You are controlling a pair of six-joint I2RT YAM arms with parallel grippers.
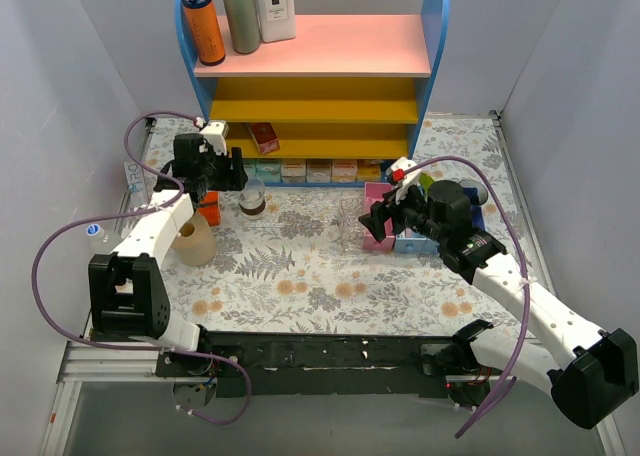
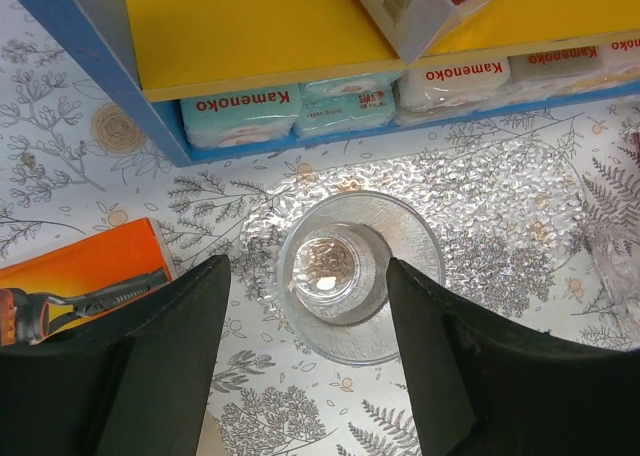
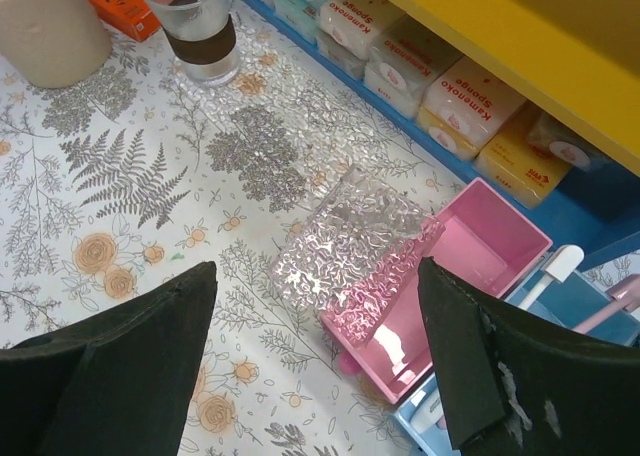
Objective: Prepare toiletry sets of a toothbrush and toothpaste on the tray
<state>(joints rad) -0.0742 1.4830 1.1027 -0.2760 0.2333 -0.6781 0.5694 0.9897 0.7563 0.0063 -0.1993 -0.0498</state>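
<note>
Only the left wrist view looked down into the cup [image 2: 345, 266], between the left claw's [image 2: 308, 296] parted fingers. The right wrist view showed the right claw [image 3: 318, 276] agape above the tray [image 3: 350, 238] and pink bin [image 3: 485, 251].

The near middle of the table [image 1: 300, 286] lies bare — room for either arm. The shelf [image 1: 315, 44] and its sponge packs [image 1: 310, 171] wall off the back. The cup [image 2: 350, 276] stands below the spread fingers of the left tool [image 2: 305, 266], the orange box [image 2: 80, 271] just beside them; below the right tool [image 3: 318, 268] lie the clear tray [image 3: 350, 241] and pink bin [image 3: 480, 246].
</note>
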